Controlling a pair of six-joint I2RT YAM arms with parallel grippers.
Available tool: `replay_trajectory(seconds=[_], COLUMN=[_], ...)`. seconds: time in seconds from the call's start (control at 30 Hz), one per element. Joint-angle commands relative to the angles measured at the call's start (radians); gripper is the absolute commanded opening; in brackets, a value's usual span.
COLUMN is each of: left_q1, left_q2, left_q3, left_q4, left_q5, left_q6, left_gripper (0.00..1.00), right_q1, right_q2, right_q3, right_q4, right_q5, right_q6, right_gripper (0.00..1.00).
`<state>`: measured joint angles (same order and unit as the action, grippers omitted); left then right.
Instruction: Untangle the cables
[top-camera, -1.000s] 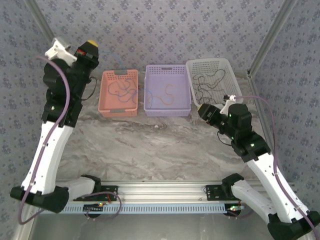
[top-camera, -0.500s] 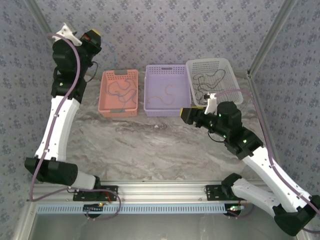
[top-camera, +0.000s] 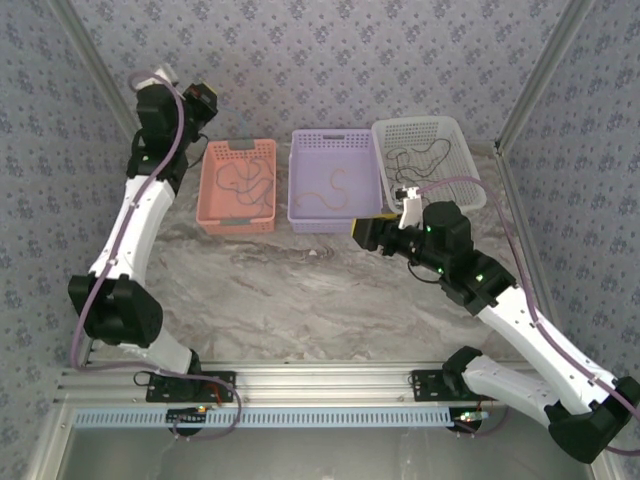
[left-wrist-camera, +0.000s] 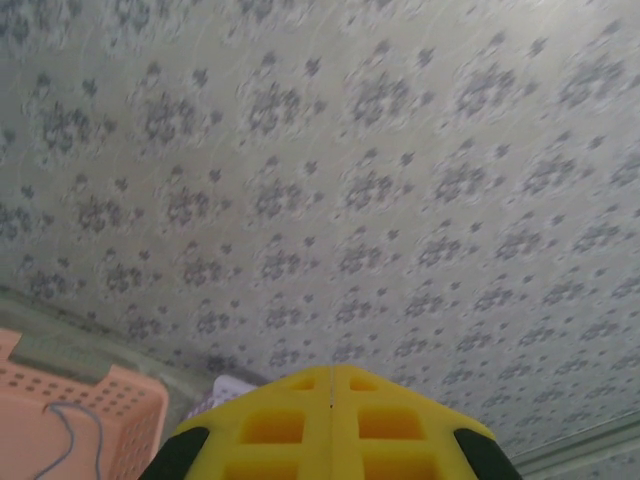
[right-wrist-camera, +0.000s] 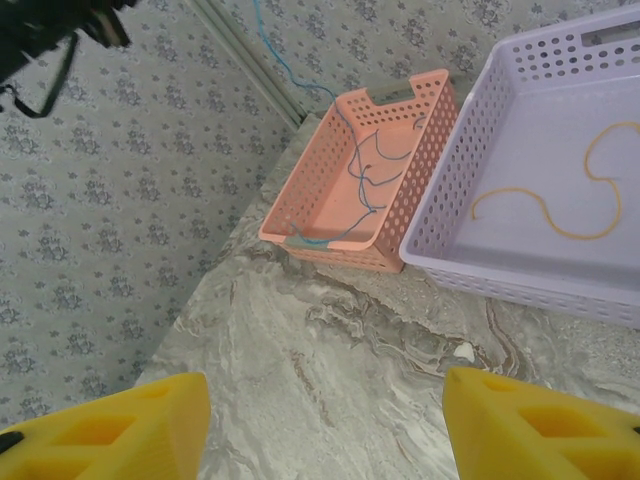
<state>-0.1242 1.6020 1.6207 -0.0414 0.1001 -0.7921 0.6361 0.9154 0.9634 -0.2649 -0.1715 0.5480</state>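
The cables lie one to a basket. The blue cable (top-camera: 240, 180) (right-wrist-camera: 362, 170) is in the pink basket (top-camera: 212, 190), and a strand of it climbs from the basket along the wall and out of the top of the right wrist view. The yellowish-tan cable (top-camera: 330, 190) (right-wrist-camera: 578, 236) is in the purple basket (top-camera: 300, 215). The black cable (top-camera: 425, 158) is in the white basket (top-camera: 470, 170). My left gripper (top-camera: 203, 100) (left-wrist-camera: 333, 385) is raised high by the back wall, its fingers pressed together. My right gripper (top-camera: 366, 233) (right-wrist-camera: 330, 430) hovers open over bare table in front of the purple basket.
The three baskets stand in a row along the back wall. Marble tabletop (top-camera: 300, 300) stretches in front of them. Slanted metal frame posts (top-camera: 530, 90) stand at both back corners. The pink basket's corner (left-wrist-camera: 100, 410) appears below the left gripper.
My left arm has swung its wrist down and to the right, toward the back wall. My right gripper has moved left to the purple basket's front and opened wider.
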Motion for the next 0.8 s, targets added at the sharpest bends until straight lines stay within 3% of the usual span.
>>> replay_trajectory(seconds=[0.0,0.47,0.77], left_q1=[0.008,0.044,0.056], left_q2=[0.047,0.385,0.509], left_q3=[-0.022,0.122,0.146], left_q4=[0.041,-0.069,-0.128], left_q5=[0.027,0.1,0.057], left_q6=[0.032,0.045,0.034], left_gripper=[0.0,0.0,0.0], right_q1=[0.004,-0.004,-0.004], right_q2=[-0.002,0.04,0.09], right_q3=[-0.012,-0.039,-0.049], right_q4=[0.012,0.028,0.059], right_q5=[0.012,0.001,-0.012], right_q6=[-0.026,-0.025,-0.031], right_gripper=[0.65,0.65,0.65])
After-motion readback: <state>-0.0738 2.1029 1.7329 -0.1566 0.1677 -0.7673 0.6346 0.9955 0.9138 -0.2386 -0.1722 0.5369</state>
